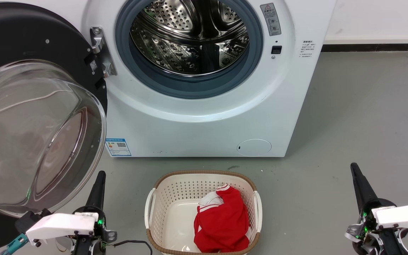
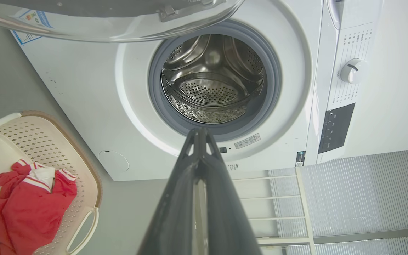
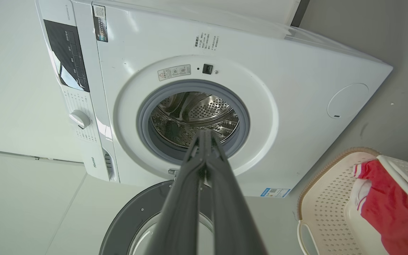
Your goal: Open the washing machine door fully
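Observation:
The white washing machine stands ahead with its steel drum exposed inside the grey gasket. Its door, a black disc with a clear glass bowl, is swung wide out to the left on its hinge. My left gripper is shut and empty, just below and right of the glass bowl's lower rim, apart from it. My right gripper is shut and empty over the floor at the lower right. The left wrist view has the bowl's rim above the shut fingertips; the right wrist view has the door below.
A cream laundry basket with a brown rim sits on the grey floor in front of the machine, holding a red and white garment. Bare floor lies to the machine's right. A white wall with a dark skirting runs behind.

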### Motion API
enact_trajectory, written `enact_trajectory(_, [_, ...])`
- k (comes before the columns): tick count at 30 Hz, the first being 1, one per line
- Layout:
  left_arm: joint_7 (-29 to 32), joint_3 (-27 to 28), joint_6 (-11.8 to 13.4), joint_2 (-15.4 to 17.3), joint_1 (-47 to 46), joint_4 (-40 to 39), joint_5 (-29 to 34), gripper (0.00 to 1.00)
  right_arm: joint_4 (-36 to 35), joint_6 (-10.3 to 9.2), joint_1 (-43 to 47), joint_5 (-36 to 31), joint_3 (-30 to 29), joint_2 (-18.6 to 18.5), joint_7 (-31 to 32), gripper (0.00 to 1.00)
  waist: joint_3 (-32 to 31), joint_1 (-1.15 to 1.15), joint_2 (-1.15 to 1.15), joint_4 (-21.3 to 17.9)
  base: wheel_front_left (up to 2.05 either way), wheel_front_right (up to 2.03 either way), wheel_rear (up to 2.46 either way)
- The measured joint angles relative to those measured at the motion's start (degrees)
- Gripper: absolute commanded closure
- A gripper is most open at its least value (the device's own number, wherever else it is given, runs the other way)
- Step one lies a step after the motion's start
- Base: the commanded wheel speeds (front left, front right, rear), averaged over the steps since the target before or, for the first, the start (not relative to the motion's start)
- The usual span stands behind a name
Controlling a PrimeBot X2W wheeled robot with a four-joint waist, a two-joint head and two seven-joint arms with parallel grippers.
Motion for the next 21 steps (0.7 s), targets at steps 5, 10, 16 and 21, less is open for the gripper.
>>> enact_trajectory(5, [0.6,0.1,-0.1,0.0,-0.1,0.2,-2.3,1.00,0.2,0.00,-0.2,2.3,-0.1,0.0,0.5,1.00,0.0,0.00,0.00,0.0,0.00,0.00,0.00])
enact_trajectory(10, [1.2,0.2,-0.2,0.0,-0.3,0.3,-4.6,1.00,0.4,0.00,-0.3,4.4,-0.3,0.0,0.9,1.00,0.0,0.00,0.00,0.0,0.00,0.00,0.00])
enact_trajectory(16, [1.8,0.3,-0.3,0.0,-0.5,0.6,-7.2,1.00,0.6,0.00,-0.5,6.9,-0.5,0.0,1.6,1.00,-0.1,0.00,0.00,0.1,0.00,0.00,0.00])
enact_trajectory(21, [2.4,0.5,-0.5,0.0,-0.9,0.8,-10.1,1.00,0.9,0.00,-1.1,9.6,-0.7,0.0,2.2,1.00,-0.1,0.00,0.00,0.1,0.00,0.00,0.00])
